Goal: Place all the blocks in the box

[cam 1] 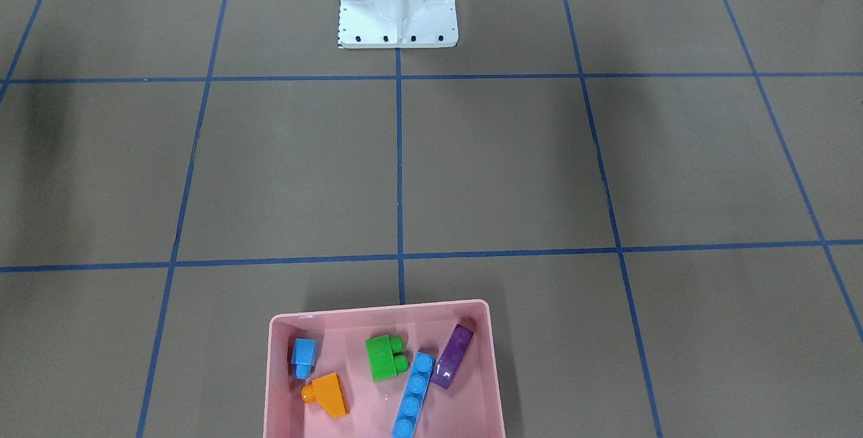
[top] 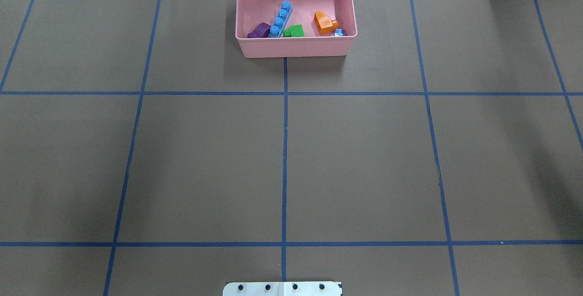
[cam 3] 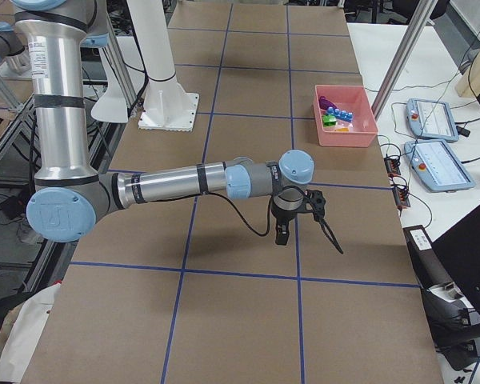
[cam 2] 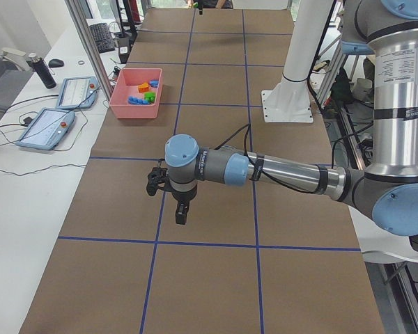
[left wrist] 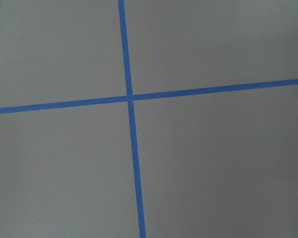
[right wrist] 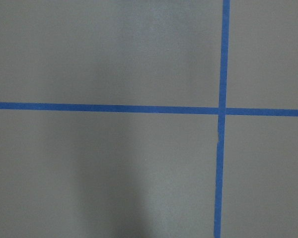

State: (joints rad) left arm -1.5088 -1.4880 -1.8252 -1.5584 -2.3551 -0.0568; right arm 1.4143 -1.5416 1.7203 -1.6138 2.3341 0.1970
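Note:
The pink box stands at the table's far side from the robot, also in the overhead view. All five blocks lie inside it: small blue, orange sloped, green, long blue, purple. My left gripper hangs over bare table, well away from the box, and shows only in the exterior left view. My right gripper hangs over bare table too and shows in the exterior right view and at the top edge of the exterior left view. I cannot tell whether either is open or shut. Both wrist views show only the table and tape.
The brown table carries a blue tape grid. The white metal base plate stands at the robot's side, its edge also in the overhead view. Tablets lie on a side desk beyond the table edge.

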